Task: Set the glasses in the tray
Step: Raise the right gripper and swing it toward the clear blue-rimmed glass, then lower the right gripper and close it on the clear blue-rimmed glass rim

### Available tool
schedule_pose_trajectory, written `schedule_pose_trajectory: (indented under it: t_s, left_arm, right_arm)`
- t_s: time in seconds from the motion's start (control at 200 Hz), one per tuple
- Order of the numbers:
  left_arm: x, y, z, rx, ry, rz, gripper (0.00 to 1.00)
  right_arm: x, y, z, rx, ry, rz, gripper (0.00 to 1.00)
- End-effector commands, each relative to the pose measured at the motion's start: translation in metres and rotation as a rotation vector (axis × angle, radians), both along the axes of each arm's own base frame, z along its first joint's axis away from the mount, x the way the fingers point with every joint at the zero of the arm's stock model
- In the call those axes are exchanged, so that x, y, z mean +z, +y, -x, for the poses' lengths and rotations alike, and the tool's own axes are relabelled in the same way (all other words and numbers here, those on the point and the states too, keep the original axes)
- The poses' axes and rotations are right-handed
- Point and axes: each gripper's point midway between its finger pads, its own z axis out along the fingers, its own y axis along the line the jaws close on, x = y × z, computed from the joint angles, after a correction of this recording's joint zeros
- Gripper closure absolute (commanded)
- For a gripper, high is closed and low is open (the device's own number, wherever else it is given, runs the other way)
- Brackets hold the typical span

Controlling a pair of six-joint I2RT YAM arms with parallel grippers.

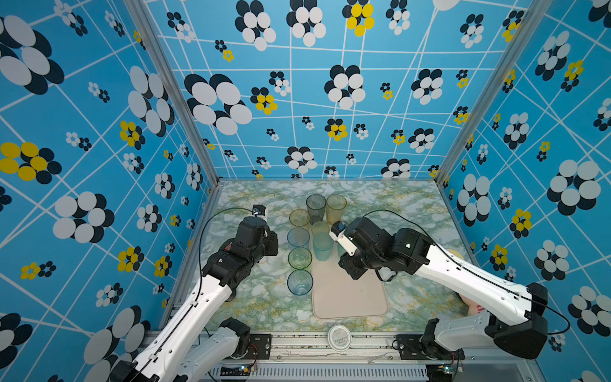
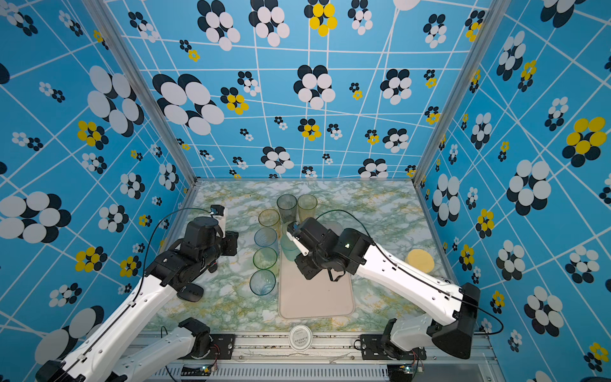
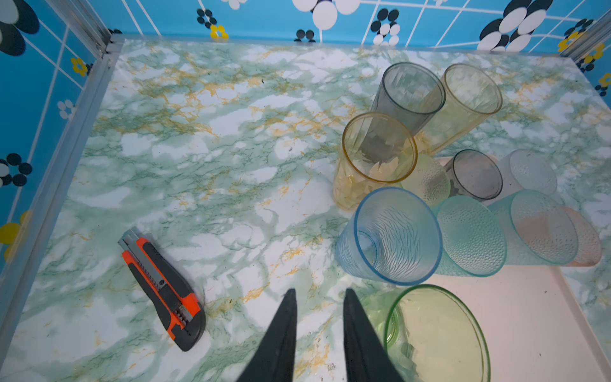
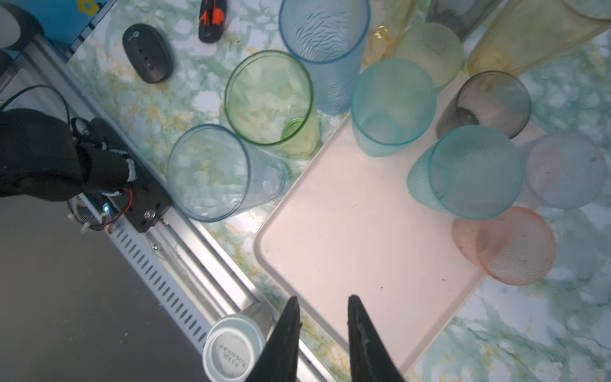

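Four glasses [image 1: 300,258] stood in a row on the desk [image 1: 261,307] just beside the tray [image 1: 350,297], whose far end held several more. We saw both the left gripper [image 3: 319,292] and right gripper [image 4: 322,299] slightly apart, holding nothing.

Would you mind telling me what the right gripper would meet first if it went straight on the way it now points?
Probably the bare floor of the tray: in its wrist view the right gripper, jaws apart and empty, aims there, short of the glasses further in. Depth is uncertain.
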Motion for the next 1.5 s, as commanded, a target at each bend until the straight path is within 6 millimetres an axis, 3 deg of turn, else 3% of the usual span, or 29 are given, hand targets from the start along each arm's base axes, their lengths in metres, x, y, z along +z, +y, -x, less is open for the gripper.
schedule_pose_trajectory:
  t_s: [0.0,0.245,0.54,1.065,1.495]
  left_arm:
    - [0.029,0.009,0.002,0.046,-0.126,0.036,0.73]
    - [0.064,0.022,0.022,0.057,-0.247,0.071,0.72]
    - [0.076,0.023,0.030,0.032,-0.282,0.064,0.71]
    - [0.081,0.026,0.036,0.013,-0.293,0.035,0.69]
    - [0.074,0.029,0.034,0.026,-0.282,0.015,0.67]
  right_arm:
    - [0.002,0.013,0.013,-0.026,0.007,0.026,0.72]
    - [-0.020,0.055,0.022,-0.017,0.042,0.065,0.72]
    - [-0.038,0.080,0.015,-0.047,0.059,0.134,0.75]
    - [-0.065,0.078,-0.007,-0.115,0.054,0.234,0.78]
    - [-0.075,0.086,-0.005,-0.096,0.103,0.223,0.78]
